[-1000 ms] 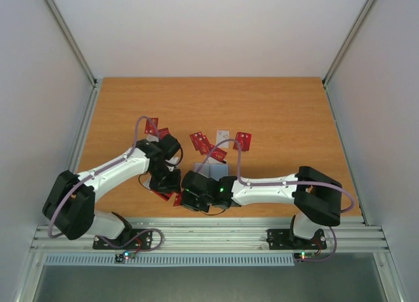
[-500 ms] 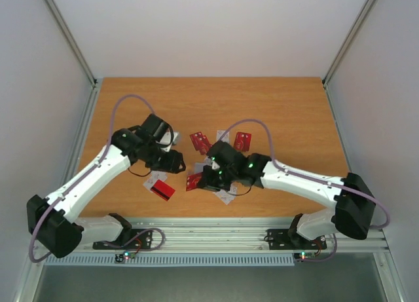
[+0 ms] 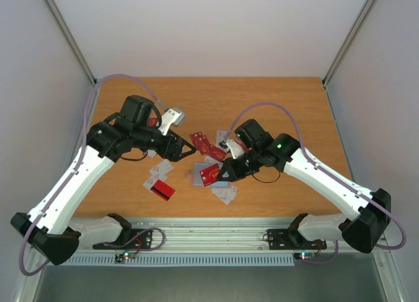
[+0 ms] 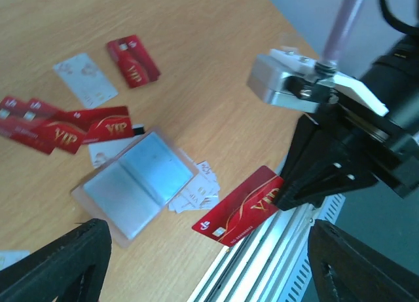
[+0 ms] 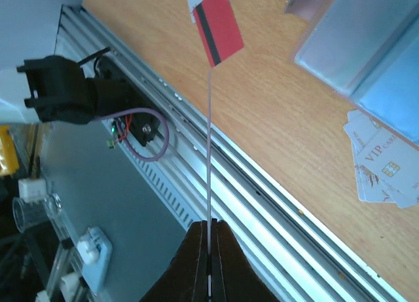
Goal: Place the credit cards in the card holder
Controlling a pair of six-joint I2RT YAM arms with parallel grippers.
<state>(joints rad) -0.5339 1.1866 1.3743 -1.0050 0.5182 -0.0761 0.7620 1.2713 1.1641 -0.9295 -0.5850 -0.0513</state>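
The card holder (image 3: 198, 171) lies open on the table, its blue-grey inside (image 4: 134, 181) facing up. My right gripper (image 3: 226, 171) is shut on one red credit card (image 3: 211, 176) with gold lettering (image 4: 243, 204), held above the holder. In the right wrist view that card (image 5: 209, 151) shows edge-on between the shut fingers (image 5: 198, 263), with the holder (image 5: 366, 53) at the upper right. My left gripper (image 3: 186, 147) hangs open and holds nothing, up and to the left of the holder. Other credit cards lie around it: red ones (image 3: 203, 142), white ones (image 3: 226, 194).
A red card with a black stripe (image 3: 162, 190) and a white card (image 3: 156, 177) lie left of the holder. More red cards (image 4: 65, 128) and a white one (image 4: 85, 79) lie beyond it. The aluminium rail (image 3: 216, 236) runs along the near table edge.
Both arms have risen and reached farther over the table. My left gripper has opened wide. My right gripper has carried the red card from the near edge to above the holder.
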